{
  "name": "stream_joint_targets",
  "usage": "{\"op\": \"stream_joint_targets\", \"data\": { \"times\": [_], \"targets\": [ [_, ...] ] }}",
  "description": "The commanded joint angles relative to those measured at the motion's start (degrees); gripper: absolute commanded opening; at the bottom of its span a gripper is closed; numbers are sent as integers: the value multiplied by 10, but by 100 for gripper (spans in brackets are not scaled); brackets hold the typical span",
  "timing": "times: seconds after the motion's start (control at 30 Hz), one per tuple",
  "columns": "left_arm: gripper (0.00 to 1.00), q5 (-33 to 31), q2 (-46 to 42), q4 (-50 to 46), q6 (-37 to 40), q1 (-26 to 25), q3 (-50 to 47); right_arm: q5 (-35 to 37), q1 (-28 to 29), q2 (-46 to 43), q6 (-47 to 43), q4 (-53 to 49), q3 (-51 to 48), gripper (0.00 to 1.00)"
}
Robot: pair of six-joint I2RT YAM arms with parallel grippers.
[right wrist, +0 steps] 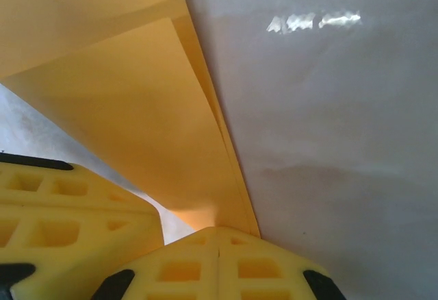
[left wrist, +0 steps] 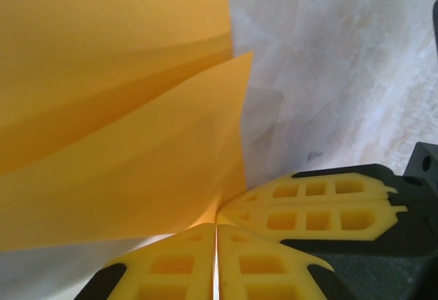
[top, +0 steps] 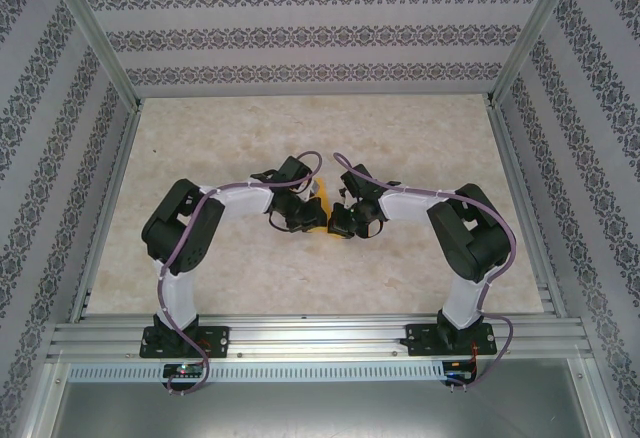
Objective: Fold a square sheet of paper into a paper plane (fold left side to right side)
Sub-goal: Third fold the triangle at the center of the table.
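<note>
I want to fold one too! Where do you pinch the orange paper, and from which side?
I'd pinch a loose corner, coming in low from beyond that corner, over the table. The orange paper lies in thin layers, so only its corner tip gives an edge to squeeze. The left pincer and right pincer are both shut there, side by side.

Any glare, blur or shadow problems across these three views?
Top external: evenly lit and sharp, though the orange paper barely shows. Left wrist: the close-up paper looks soft. Right wrist: bright glare patch on the table, upper right.
</note>
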Motion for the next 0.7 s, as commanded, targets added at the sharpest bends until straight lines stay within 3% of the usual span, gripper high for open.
{"op": "stream_joint_targets", "data": {
  "times": [0.0, 0.67],
  "targets": [
    [11, 6, 17, 40, -24, -9, 0, 38, 1, 16, -10, -49, -22, 2],
    [10, -79, 51, 10, -21, 27, -9, 44, 2, 20, -12, -65, -26, 2]
  ]
}}
